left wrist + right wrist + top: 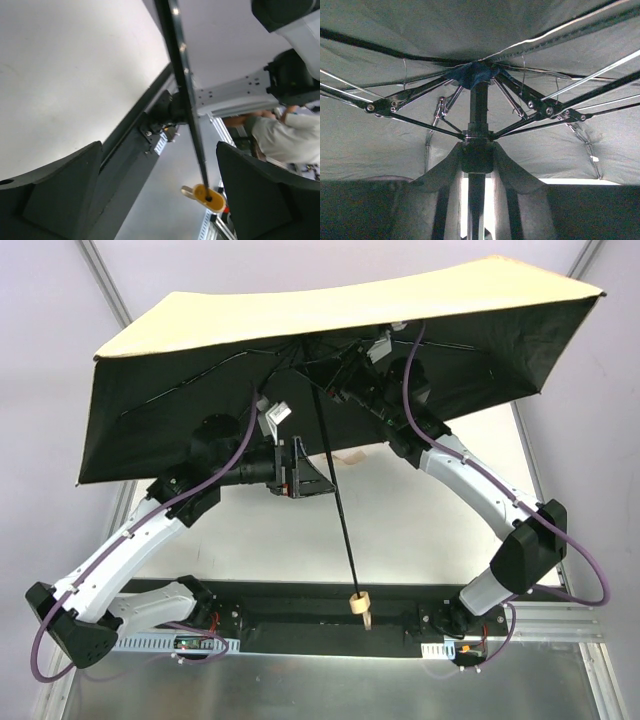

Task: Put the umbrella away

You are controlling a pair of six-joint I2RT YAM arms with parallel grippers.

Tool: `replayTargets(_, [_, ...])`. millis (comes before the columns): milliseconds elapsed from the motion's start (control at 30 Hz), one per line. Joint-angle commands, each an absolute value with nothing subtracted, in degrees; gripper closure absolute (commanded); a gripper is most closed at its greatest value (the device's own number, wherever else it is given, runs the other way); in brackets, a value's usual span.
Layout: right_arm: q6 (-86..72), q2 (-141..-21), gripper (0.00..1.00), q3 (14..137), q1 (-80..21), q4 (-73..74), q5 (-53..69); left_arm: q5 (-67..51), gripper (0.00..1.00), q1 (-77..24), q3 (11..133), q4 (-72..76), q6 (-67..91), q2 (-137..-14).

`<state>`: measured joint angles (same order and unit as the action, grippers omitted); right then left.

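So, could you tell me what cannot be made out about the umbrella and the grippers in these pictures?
- Top view: the right gripper merges with the black lining of the umbrella, which also hides the far table.
- Left wrist view: the top edge cuts off the shaft.
- Right wrist view: the handle is out of frame; the lower part is dark.

Umbrella (330, 350) spread above far half of worktop (430, 540), canopy (200, 410) over both grippers. Shaft (338, 510) slants from hub (477, 75) down toward near edge. Handle (361, 604) at low end, between 2 arm bases, over mounting plate (300, 625). Left gripper (300, 475) left of shaft at mid-height, jaws wide, shaft between fingers (65, 195), apart from both. Right gripper (350, 385) high under canopy, fingers (440, 175) flanking runner (477, 150), pressed against it. Ribs (410, 97) fan out from hub above.
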<state>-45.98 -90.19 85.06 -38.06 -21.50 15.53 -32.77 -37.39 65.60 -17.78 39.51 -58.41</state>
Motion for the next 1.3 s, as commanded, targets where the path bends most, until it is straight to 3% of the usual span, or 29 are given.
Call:
replayTargets(0, [-44.5,-90.3,1.00,87.8,-38.1,-29.5,17.5,-43.7,0.06,-36.7,64.4,-5.3,43.4,-59.2])
replayTargets(300, [-44.6,-88.0,1.00,87.1,-40.3,-30.1,12.7,-38.9,0.26,-36.4,60.6,-4.6,43.3,-59.8])
replayTargets(467, [-44.2,-87.0,1.00,87.1,-42.3,-30.1,9.7,-38.9,0.27,-36.4,60.6,-3.5,40.1,-61.1])
replayTargets(667, [-43.0,-84.8,1.00,85.4,-42.6,-26.7,6.2,-34.6,1.00,-36.3,59.2,-5.5,37.3,-58.6])
replayTargets(700, [-43.3,-84.3,0.99,85.3,-42.3,-23.2,5.4,-33.8,1.00,-36.3,58.5,-6.0,36.6,-57.6])
replayTargets(867, [-44.7,-82.6,0.48,82.5,-42.0,-17.0,1.0,-33.7,1.00,-36.0,58.2,-8.2,35.3,-56.9])
replayTargets(900, [-45.6,-83.0,0.44,82.3,-41.8,-16.8,0.4,-34.9,1.00,-36.0,58.4,-8.5,35.3,-57.4])
replayTargets(1100, [-42.8,-88.1,0.26,89.4,-41.0,-14.1,2.2,-35.0,1.00,-36.0,60.7,-12.7,34.6,-59.2])
replayTargets(1267, [-37.9,-92.2,0.25,97.3,-41.0,-8.1,3.9,-34.5,1.00,-36.0,63.0,-15.1,34.7,-60.5])
